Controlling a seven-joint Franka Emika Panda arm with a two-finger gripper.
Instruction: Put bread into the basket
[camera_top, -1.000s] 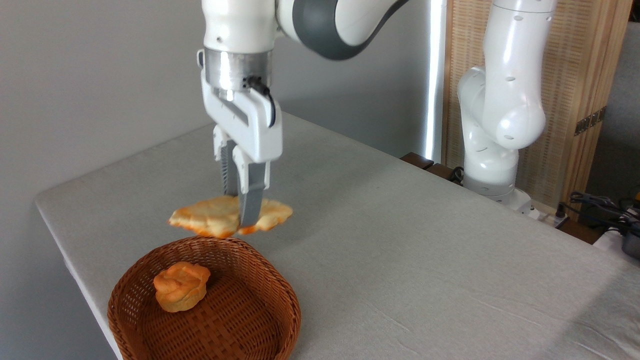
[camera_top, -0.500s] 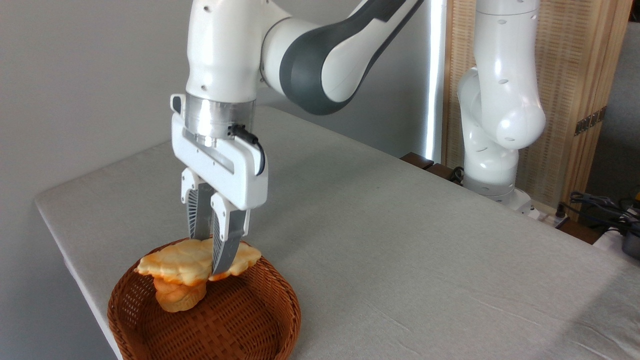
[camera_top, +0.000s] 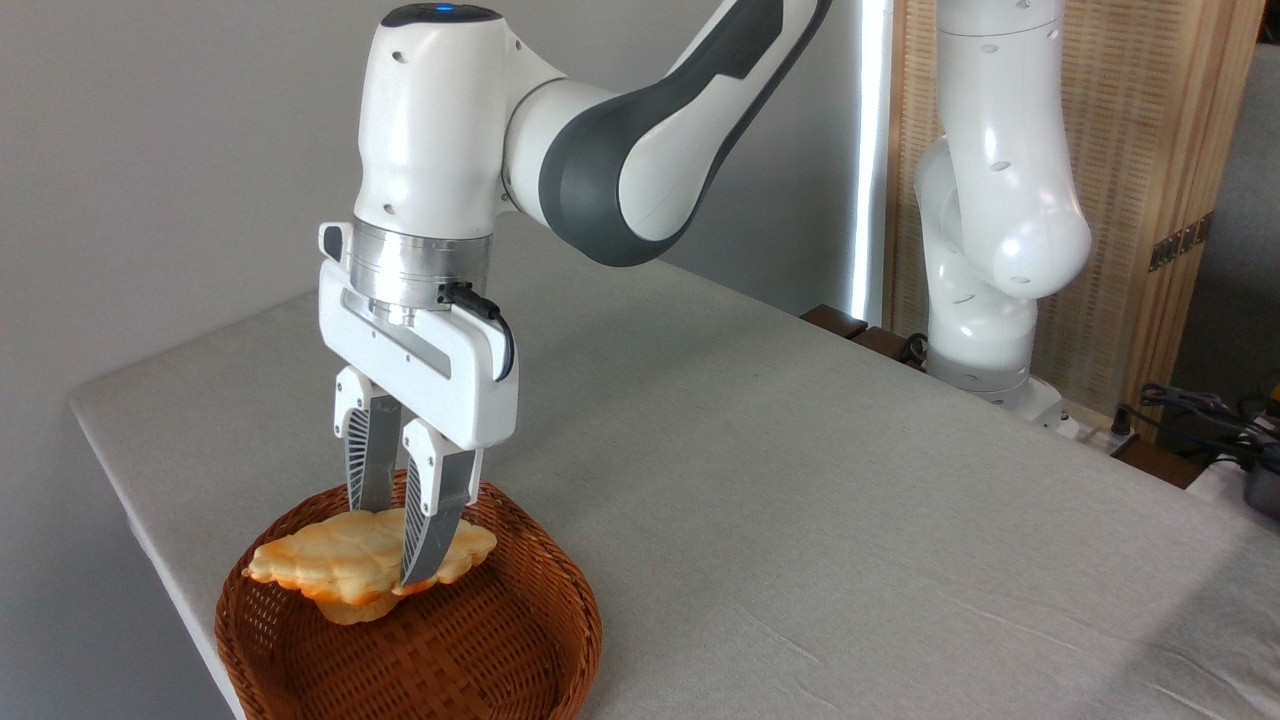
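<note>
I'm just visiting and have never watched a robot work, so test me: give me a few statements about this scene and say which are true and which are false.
1. The gripper is opening to let go of the bread. True.
2. The bread lies on the bare table. False: it hangs over the basket, within its rim.
3. The basket is blue plastic. False: it is reddish-brown wicker.
4. Something orange, a small bun, peeks out beneath the bread. True.
5. The basket sits near the table's corner. True.
</note>
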